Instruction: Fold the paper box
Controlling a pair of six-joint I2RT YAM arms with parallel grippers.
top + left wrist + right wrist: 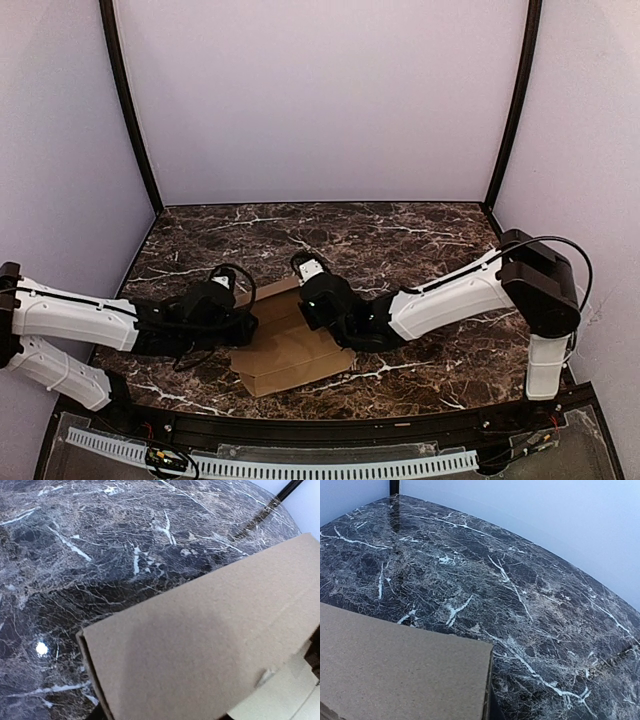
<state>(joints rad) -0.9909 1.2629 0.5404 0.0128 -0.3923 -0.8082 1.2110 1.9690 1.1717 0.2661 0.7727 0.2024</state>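
Brown cardboard is what both arms are working on: the paper box (290,350) lies on the dark marble worktop (400,230), close to the near edge and about midway between the two arms.

On the left, the left pincer (238,315) is low at the box's left edge. I cannot tell whether it is open or closed, since its fingers do not show in its own camera and are only a dark mass from above. That camera looks across a cardboard panel that seems to be lifted off the marble, with a paler surface showing under its lower right corner. My guess is that this arm is there to tend the left flap.

The box sits askew. Its creases run from near-left to far-right, and one corner points at the near edge. Its long axis looks to follow those creases, though the arms cover the far part, so I would not swear to it.

On the right, the right pincer (318,308) is closed and sits over the far right part of the box. Whether it is nipping a cardboard edge or only pressing on it, I cannot see. It probably serves to hold that side down. The fold looks only partly done.
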